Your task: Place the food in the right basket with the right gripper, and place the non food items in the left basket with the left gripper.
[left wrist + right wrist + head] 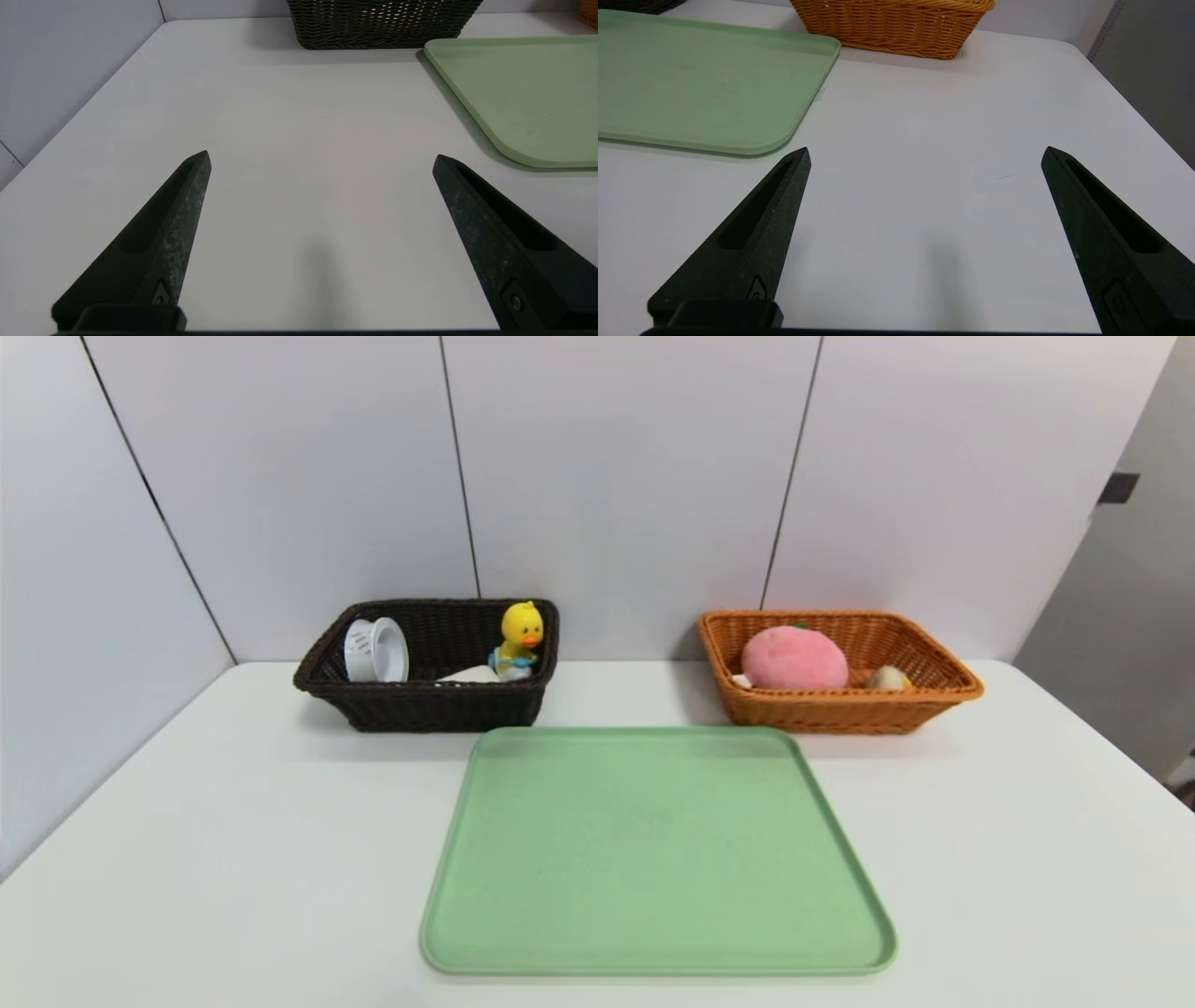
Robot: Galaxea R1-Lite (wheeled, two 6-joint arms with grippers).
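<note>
The dark brown left basket (420, 709) holds a yellow toy duck (519, 637), a white ribbed cup (376, 651) on its side and a white item (474, 674). In the orange right basket (840, 714) lie a pink plush peach (794, 658) and a small beige food item (887, 679). Neither gripper shows in the head view. My left gripper (321, 156) hangs open over bare table, short of the left basket (383, 23). My right gripper (925, 151) is open too, over the table well short of the right basket (896, 25). Nothing lies between either pair of fingers.
A green tray (653, 849) with nothing on it lies in the middle of the white table (187, 859), in front of both baskets. Its edge shows in the left wrist view as tray (514, 88) and in the right wrist view as tray (691, 79). Grey wall panels stand behind.
</note>
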